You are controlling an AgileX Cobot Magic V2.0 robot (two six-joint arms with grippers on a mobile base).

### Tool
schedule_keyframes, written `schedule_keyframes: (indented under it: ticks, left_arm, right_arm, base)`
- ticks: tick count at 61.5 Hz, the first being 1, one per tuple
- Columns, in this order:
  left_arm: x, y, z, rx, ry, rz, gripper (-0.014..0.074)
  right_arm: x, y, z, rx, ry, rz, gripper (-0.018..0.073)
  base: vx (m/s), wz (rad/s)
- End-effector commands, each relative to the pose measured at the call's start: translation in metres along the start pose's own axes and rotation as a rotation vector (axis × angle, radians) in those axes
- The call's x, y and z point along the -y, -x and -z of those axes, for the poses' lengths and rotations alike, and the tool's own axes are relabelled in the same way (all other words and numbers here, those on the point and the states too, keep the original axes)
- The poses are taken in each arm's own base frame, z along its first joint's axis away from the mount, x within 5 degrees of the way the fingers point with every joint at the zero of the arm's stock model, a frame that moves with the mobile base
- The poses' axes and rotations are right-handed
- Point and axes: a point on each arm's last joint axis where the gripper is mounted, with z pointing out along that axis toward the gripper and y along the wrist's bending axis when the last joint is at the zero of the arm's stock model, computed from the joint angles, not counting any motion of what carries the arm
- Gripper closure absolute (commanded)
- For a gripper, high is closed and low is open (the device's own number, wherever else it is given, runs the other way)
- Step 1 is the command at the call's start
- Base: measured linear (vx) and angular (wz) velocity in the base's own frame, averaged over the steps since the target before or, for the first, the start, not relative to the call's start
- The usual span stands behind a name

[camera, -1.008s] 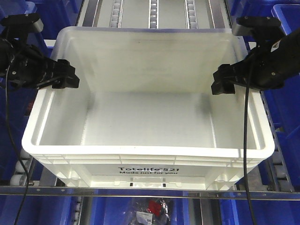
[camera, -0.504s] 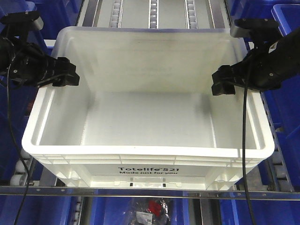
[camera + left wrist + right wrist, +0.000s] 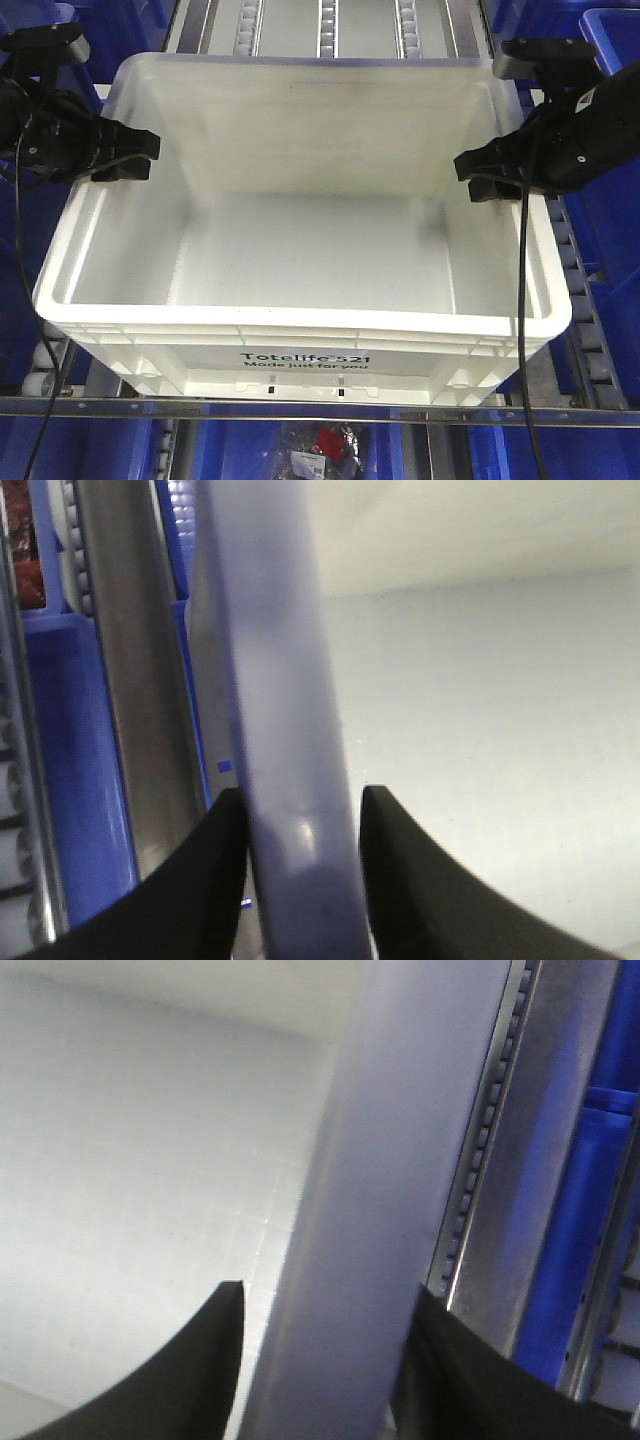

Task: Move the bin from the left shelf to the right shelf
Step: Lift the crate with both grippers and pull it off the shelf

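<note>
The left gripper is pinching the left wall of the bin. In the left wrist view its two black fingers straddle the rim, one on the outside and one inside the bin. Both press against the plastic with no gap showing. From the front this gripper sits on the left rim, nearer the bin's back corner than its front.

The right gripper is clamped the same way on the opposite wall. Its fingers lie one on each side of the rim, and both touch it. From the front this gripper sits on the right rim, roughly level with the left one. A black cable hangs from that arm across the bin's right front corner.

The white bin sits between the two grippers, its open top facing up. Its front face carries the print "Totelife 521 Made just for you", which runs slightly skewed. Rollers run in lanes away from the back of the bin. A steel bar runs along its front foot. Blue bins stand to both sides of the bin and below it. A packet with something red in it lies under the bin's front edge.
</note>
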Motion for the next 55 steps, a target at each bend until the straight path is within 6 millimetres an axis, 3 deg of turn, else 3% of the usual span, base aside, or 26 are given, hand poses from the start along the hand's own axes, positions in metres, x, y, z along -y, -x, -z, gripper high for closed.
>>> schedule_keyframes:
  ticks: [1, 26, 55]
  left_arm:
    - [0.019, 0.014, 0.03, 0.141, -0.097, -0.017, 0.0603]
    - [0.026, 0.014, 0.067, 0.258, -0.077, -0.06, 0.0601]
    - [0.022, 0.01, 0.071, 0.23, -0.032, -0.05, 0.0601]
  right_arm:
    - [-0.004, 0.01, 0.031, 0.156, 0.002, 0.013, 0.0566]
    - [-0.009, 0.002, 0.066, 0.244, 0.007, 0.024, 0.0564]
    - [-0.011, -0.004, 0.078, 0.243, 0.011, 0.028, 0.0564]
  base:
    - [0.0, 0.0]
    - [0.0, 0.0]
    - [0.0, 0.0]
